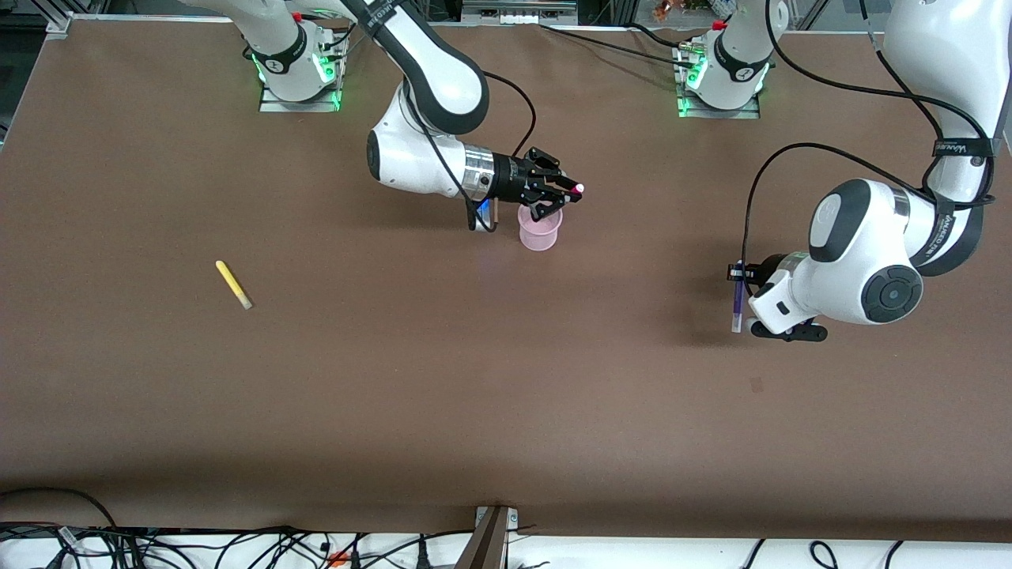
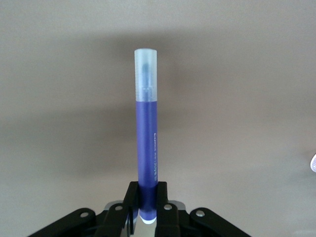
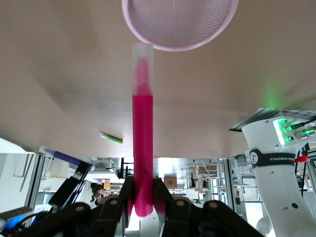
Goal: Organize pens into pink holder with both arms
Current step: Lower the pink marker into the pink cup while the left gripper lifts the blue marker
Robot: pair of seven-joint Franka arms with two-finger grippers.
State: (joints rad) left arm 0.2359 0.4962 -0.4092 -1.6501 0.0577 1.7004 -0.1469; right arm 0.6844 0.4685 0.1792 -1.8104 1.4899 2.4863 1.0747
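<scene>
My right gripper [image 1: 571, 192] hangs over the pink holder [image 1: 540, 229], shut on the magenta-pink pen [image 1: 579, 189]. In the right wrist view that pen [image 3: 142, 128] runs out from the gripper [image 3: 143, 190] with its pale end at the holder's round rim [image 3: 148, 42]. Over bare table toward the left arm's end, my left gripper [image 1: 738, 273] is shut on the dark purple pen [image 1: 738, 304]. The left wrist view shows this pen [image 2: 147, 133] clamped near its base by the gripper [image 2: 147, 190]. A yellow pen [image 1: 233, 284] lies flat toward the right arm's end. A lime green pen [image 3: 111, 138] lies on the table.
The brown table [image 1: 443, 379] is bare around the holder and the yellow pen. Both arm bases [image 1: 296, 63] stand along the edge farthest from the front camera. Cables [image 1: 237, 545] lie off the table's nearest edge.
</scene>
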